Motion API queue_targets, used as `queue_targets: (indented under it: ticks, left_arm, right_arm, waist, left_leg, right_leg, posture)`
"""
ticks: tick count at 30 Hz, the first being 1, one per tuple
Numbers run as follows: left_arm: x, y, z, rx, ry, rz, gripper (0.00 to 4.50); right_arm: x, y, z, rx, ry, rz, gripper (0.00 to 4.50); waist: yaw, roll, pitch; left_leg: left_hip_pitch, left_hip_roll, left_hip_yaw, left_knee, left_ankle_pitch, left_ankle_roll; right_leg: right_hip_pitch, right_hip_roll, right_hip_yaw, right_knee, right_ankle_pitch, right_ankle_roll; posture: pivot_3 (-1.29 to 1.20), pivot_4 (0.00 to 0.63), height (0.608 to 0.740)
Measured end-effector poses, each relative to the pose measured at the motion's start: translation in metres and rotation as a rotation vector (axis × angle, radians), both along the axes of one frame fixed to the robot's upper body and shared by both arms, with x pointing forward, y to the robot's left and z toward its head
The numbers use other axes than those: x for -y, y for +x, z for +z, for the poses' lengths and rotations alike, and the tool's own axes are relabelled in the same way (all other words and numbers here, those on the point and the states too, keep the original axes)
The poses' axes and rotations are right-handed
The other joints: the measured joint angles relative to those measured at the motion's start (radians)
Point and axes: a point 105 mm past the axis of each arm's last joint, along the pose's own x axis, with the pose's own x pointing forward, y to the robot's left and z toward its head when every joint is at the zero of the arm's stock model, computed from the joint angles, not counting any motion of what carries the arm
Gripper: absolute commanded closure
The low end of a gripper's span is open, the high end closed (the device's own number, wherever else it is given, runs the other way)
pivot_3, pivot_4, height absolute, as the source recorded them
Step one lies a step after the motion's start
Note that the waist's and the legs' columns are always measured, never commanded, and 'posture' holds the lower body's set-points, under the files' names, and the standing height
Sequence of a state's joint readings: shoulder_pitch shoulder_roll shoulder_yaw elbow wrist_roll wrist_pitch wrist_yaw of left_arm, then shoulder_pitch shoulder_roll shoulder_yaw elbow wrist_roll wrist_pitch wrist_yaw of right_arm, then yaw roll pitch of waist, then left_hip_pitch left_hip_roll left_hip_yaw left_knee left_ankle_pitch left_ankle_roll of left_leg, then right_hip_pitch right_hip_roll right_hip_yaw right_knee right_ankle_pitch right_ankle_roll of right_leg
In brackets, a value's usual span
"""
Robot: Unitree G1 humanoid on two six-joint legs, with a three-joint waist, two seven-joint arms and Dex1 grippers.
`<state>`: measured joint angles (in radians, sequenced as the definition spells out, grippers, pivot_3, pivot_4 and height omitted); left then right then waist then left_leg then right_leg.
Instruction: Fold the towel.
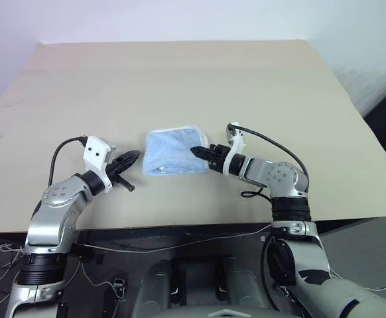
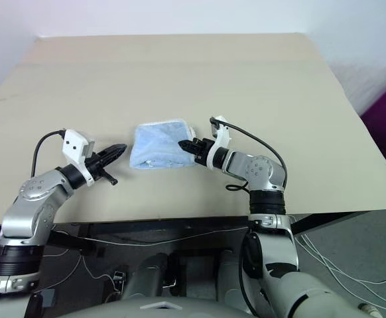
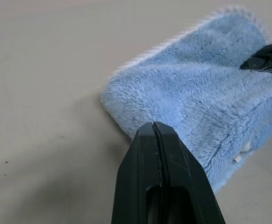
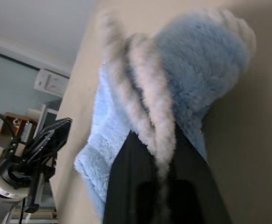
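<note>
1. The table [image 1: 180,73] lies bare across the whole upper half of the frame; a gripper could sweep there unhindered.
2. At centre the towel [image 1: 173,152] lies folded, the one thing in the way; the right gripper [image 1: 197,152] is clamped on its right edge, so that side is blocked.
3. The left gripper [image 1: 134,158], jaws together, sits just left of the towel; a narrow strip of bare table separates them.
4. Lower centre, bare table runs to the near edge.

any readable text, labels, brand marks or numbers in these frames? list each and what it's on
None readable.
The towel: its small white tag shows no print that can be made out.
The left gripper, the right gripper and the table: no markings to be seen.
</note>
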<state>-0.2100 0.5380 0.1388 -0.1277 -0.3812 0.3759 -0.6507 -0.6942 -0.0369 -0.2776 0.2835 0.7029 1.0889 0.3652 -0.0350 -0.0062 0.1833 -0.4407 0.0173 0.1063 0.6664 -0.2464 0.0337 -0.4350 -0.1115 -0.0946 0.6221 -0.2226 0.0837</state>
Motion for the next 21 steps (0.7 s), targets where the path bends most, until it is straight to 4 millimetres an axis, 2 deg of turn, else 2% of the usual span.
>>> queue_targets:
  ticks: [6, 8, 9, 12, 15, 18, 21]
  left_arm:
    - [0.002, 0.0, -0.001, 0.0, 0.005, -0.009, 4.5]
    - [0.005, 0.001, 0.002, 0.011, 0.004, -0.016, 4.5]
    - [0.006, 0.002, 0.003, 0.015, 0.005, -0.021, 4.5]
    - [0.008, 0.003, 0.002, 0.012, 0.01, -0.031, 4.5]
    - [0.013, 0.005, -0.005, -0.011, 0.015, -0.054, 4.5]
    - [0.024, 0.01, -0.008, -0.011, 0.018, -0.089, 4.5]
    - [0.035, 0.014, -0.004, 0.004, 0.013, -0.124, 4.5]
  right_arm:
    - [0.007, 0.0, 0.001, 0.011, 0.016, -0.045, 4.48]
    - [0.021, 0.005, 0.004, 0.012, 0.032, -0.107, 4.48]
    - [0.036, 0.011, 0.009, 0.02, 0.04, -0.165, 4.48]
    - [0.102, 0.031, 0.04, 0.099, 0.042, -0.414, 4.48]
    - [0.167, 0.037, 0.068, 0.178, 0.021, -0.638, 4.48]
    - [0.211, 0.037, 0.065, 0.157, -0.025, -0.796, 4.48]
    - [0.249, 0.033, 0.043, 0.025, -0.027, -0.966, 4.48]
  waist:
    - [0.005, 0.0, 0.0]
    - [0.015, 0.0, 0.0]
    - [0.022, 0.0, 0.0]
    - [0.03, 0.001, 0.001]
    - [0.025, 0.001, 0.001]
    - [0.019, 0.001, 0.001]
    - [0.018, 0.001, 0.001]
  left_leg:
    - [0.0, -0.001, 0.0, 0.0, 0.0, 0.0]
    - [0.0, -0.001, 0.0, 0.0, 0.0, 0.0]
    - [-0.001, -0.001, 0.0, 0.001, 0.0, 0.0]
    - [-0.001, -0.004, 0.0, 0.001, 0.0, 0.002]
    - [-0.001, -0.003, 0.0, 0.001, 0.0, 0.002]
    - [-0.001, -0.002, 0.001, 0.0, 0.0, 0.002]
    - [-0.001, -0.001, 0.002, 0.0, 0.001, 0.002]
  right_leg:
    - [0.0, -0.001, 0.0, 0.0, 0.0, 0.0]
    - [0.0, -0.001, 0.0, 0.0, 0.0, 0.0]
    - [0.0, -0.001, 0.0, 0.0, 0.0, 0.0]
    - [0.0, -0.004, 0.0, 0.0, 0.0, 0.0]
    - [0.0, -0.003, 0.0, -0.001, 0.0, 0.0]
    - [-0.001, -0.002, 0.0, 0.0, 0.0, 0.0]
    - [-0.001, -0.001, 0.0, 0.0, 0.0, 0.0]
  posture:
    - [0.0, 0.15, 0.74]
    - [0.0, 0.15, 0.74]
    - [0.0, 0.15, 0.74]
    - [0.0, 0.15, 0.74]
    - [0.0, 0.15, 0.74]
    - [0.0, 0.15, 0.74]
    - [0.0, 0.15, 0.74]
